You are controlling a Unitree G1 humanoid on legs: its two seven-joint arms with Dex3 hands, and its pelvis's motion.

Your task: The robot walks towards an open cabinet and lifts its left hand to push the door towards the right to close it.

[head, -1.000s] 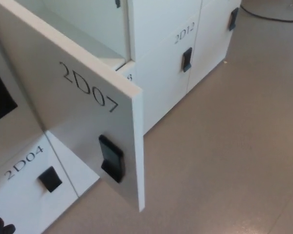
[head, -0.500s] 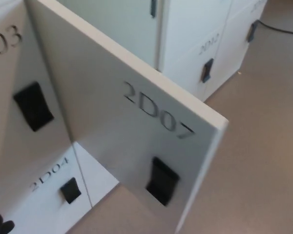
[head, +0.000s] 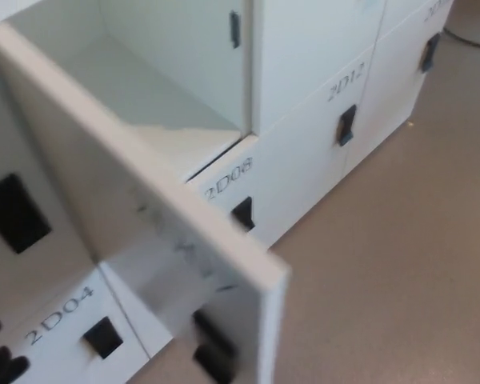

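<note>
At 7 o'clock, in the bottom corner of the head view, the dark fingertips of the left hand poke into the frame; too little shows to tell whether it is spread or closed, and it is not touching the door. At 4 o'clock, at the very edge, a tiny dark speck may be the right hand, too small to judge. The open door swings out from 10 o'clock toward 6 o'clock, its face blurred, its free edge nearest the camera, with a black handle low on it. Left of it, at 8 o'clock, sits locker 2D04 with its own black latch. Behind the door lies the empty open compartment at 11 o'clock. Below its sill, locker 2D08 is shut. Farther off, at 1 o'clock, locker 2D12 stands closed. The beige floor spreads from 3 to 5 o'clock.
</note>
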